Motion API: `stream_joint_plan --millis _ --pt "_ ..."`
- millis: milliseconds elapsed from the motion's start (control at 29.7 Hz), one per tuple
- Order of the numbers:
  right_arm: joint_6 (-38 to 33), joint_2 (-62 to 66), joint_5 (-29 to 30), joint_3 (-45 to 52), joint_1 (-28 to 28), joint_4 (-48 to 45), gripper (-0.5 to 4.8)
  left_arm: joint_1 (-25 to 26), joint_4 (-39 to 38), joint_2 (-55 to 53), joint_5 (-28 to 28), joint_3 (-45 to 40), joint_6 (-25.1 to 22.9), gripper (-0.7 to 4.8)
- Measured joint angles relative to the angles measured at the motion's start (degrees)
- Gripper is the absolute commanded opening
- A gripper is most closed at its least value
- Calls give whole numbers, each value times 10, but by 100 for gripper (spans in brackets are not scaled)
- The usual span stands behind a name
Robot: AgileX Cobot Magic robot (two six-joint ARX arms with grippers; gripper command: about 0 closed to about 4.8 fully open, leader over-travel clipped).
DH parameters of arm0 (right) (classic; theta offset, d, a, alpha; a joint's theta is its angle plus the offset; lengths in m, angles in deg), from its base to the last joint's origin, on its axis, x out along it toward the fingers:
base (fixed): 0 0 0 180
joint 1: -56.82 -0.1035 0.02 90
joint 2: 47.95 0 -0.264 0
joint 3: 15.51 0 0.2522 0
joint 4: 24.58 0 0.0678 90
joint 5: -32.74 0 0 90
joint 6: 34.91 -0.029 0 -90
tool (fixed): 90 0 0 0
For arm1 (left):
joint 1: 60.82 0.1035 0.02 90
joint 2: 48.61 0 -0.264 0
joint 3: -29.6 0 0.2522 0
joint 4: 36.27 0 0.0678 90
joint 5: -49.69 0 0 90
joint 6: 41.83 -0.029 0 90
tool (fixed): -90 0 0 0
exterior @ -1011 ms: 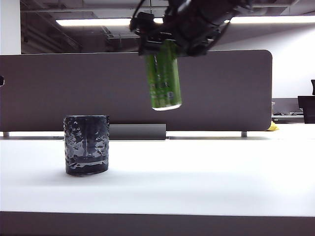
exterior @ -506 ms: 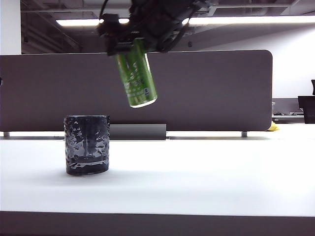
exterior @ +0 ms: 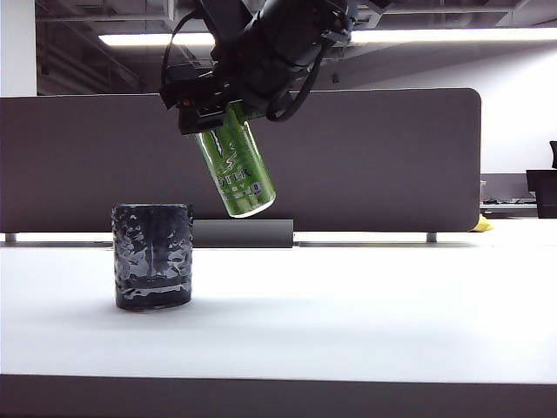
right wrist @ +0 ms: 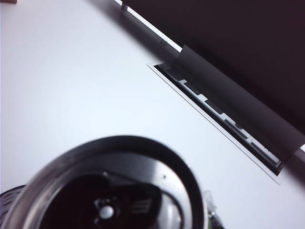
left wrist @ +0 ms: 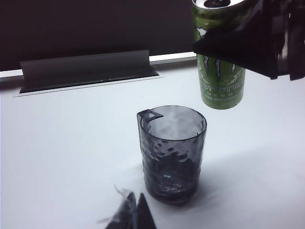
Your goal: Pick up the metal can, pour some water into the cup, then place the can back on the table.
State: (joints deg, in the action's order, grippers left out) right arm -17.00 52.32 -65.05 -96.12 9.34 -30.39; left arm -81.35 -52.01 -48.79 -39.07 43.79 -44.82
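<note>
The metal can (exterior: 235,170), bright green with a black claw logo, hangs tilted in the air with my right gripper (exterior: 211,106) shut on its upper part. Its top leans toward the cup and its base points down and to the right. The cup (exterior: 153,257), a dark dimpled tumbler, stands upright on the white table (exterior: 365,305), below and left of the can. In the left wrist view the can (left wrist: 220,81) hangs just behind the cup (left wrist: 171,152). My left gripper (left wrist: 133,212) is shut and holds nothing, off to the left of the cup. The can's silver top (right wrist: 109,191) fills the lower left of the right wrist view.
A dark grey divider panel (exterior: 392,157) runs along the back of the table. A grey cable-slot flap (exterior: 244,233) lies at its foot, behind the cup, and shows too as the flap (right wrist: 228,109) in the right wrist view. Dark equipment (exterior: 544,192) stands far right.
The right arm has carried the can to the left and a little lower, toward the cup, and tilted it further from upright. The cup has stayed put.
</note>
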Motion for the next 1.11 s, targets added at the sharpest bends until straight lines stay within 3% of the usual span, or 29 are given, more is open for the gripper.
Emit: stream_joint_plan --millis 539,1113 --pt "64 25 0 0 0 -4 305 8 0 0 0 0 0 -5" --pt "183 66 -7 -48 0 -1 305 9 0 0 0 0 0 -5"
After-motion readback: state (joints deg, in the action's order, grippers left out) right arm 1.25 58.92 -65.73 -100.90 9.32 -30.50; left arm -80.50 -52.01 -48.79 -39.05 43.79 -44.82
